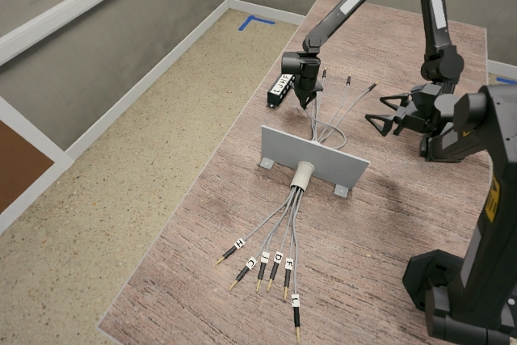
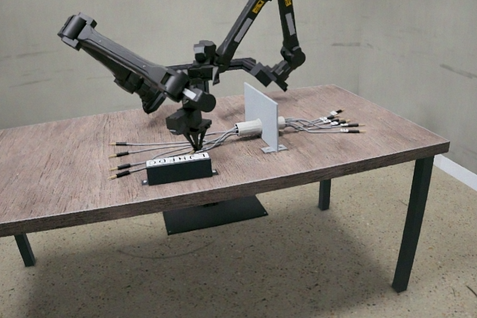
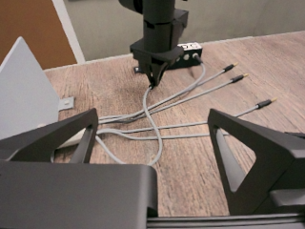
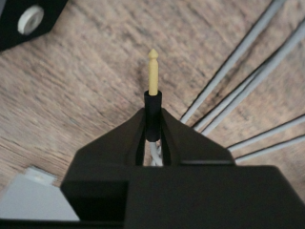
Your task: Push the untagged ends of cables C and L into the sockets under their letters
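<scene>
My right gripper (image 1: pixel 305 103) is shut on the black sleeve of an untagged cable plug (image 4: pixel 152 81), whose gold tip sticks out past the fingertips. It holds the plug low over the table, beside the black junction box (image 1: pixel 280 88). In the right wrist view a corner of the box with one white socket (image 4: pixel 30 19) lies up and left of the tip. The box top reads L J H F D C (image 2: pixel 179 161). My left gripper (image 1: pixel 382 112) is open and empty, well off to the side. The tagged ends C (image 1: pixel 250 262) and L (image 1: pixel 295 301) lie at the near end.
A grey upright panel (image 1: pixel 313 155) with the conduit (image 1: pixel 302 174) stands across the table's middle. Several loose untagged plugs (image 1: pixel 348 79) and looping grey cables (image 3: pixel 152 129) lie behind it. One cable ends at the box's end socket (image 3: pixel 196 56).
</scene>
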Motion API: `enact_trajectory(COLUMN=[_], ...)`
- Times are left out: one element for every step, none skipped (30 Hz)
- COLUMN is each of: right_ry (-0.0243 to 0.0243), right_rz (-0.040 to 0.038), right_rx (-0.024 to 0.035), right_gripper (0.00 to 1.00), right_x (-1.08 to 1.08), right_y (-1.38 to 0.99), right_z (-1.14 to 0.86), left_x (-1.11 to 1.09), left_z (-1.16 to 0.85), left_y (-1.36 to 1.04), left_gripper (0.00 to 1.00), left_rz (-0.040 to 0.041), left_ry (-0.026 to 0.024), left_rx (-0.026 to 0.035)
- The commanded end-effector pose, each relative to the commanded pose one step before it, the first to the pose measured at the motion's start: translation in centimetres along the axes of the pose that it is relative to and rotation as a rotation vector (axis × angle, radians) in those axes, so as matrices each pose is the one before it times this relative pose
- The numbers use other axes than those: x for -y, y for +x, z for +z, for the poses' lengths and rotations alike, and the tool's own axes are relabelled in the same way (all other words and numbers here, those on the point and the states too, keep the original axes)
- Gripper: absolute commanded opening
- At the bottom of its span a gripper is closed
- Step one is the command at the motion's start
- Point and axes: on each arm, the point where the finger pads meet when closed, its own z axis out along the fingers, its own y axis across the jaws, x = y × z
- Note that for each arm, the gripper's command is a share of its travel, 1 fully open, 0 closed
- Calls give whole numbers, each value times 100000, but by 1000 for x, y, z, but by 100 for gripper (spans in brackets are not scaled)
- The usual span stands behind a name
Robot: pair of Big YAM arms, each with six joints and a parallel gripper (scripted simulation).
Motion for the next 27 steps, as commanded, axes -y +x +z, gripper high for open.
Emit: enact_trajectory(right_ry=[-1861,419,75,109,332,0,0,-52,291,1068,835,157,157,358,189,37,132,593,56,52,94,37,0,0,-11,695,158], right_rz=[-24099,-5195,-4550,-4160,-4229,0,0,-2363,-4448,-6603,-6020,-4079,-3575,-4299,-2639,-800,-491,-1290,-103,1221,497,996,0,0,623,-2092,380], right_rx=[936,91,384,305,16,0,0,87,73,-396,-525,322,367,455,126,302,54,-382,27,-50,-42,51,0,0,41,-1676,-622], right_gripper=[5,5,5,5,5,5,5,5,5,5,5,5,5,5,5,5,5,5,5,5,5,5,5,5,5,5,5], right_x=[-1231,-184,-175,-103,41,0,0,620,4,85,-148,-167,-138,-145,-64,293,309,149,-45,-35,-4,5,0,0,2,114,280], right_y=[-678,342,160,76,-2,0,0,-679,5,190,287,-18,7,9,5,-229,-164,40,-16,17,16,-11,0,0,-11,164,-204], right_z=[-546,53,-151,-116,41,0,0,-77,-2,95,300,79,-140,-178,-75,-142,-74,110,62,27,14,0,0,0,-3,579,283], left_x=[481,0,0,0,0,0,0,0,0,0,0,0,0,0,0,0,0,0,0,0,0,0,0,0,0,0,0], left_z=[308,0,0,0,0,0,0,0,0,0,0,0,0,0,0,0,0,0,0,0,0,0,0,0,0,0,0], left_y=[-1003,0,0,0,0,0,0,0,0,0,0,0,0,0,0,0,0,0,0,0,0,0,0,0,0,0,0], left_gripper=[100,100,100,100,100,100,100,100,100,100,100,100,100,100,100,100,100,100,100,100,100,100,100,100,100,100,100], left_rz=[-3021,0,0,0,0,0,0,0,0,0,0,0,0,0,0,0,0,0,0,0,0,0,0,0,0,0,0], left_ry=[-400,0,0,0,0,0,0,0,0,0,0,0,0,0,0,0,0,0,0,0,0,0,0,0,0,0,0], left_rx=[1330,0,0,0,0,0,0,0,0,0,0,0,0,0,0,0,0,0,0,0,0,0,0,0,0,0,0])
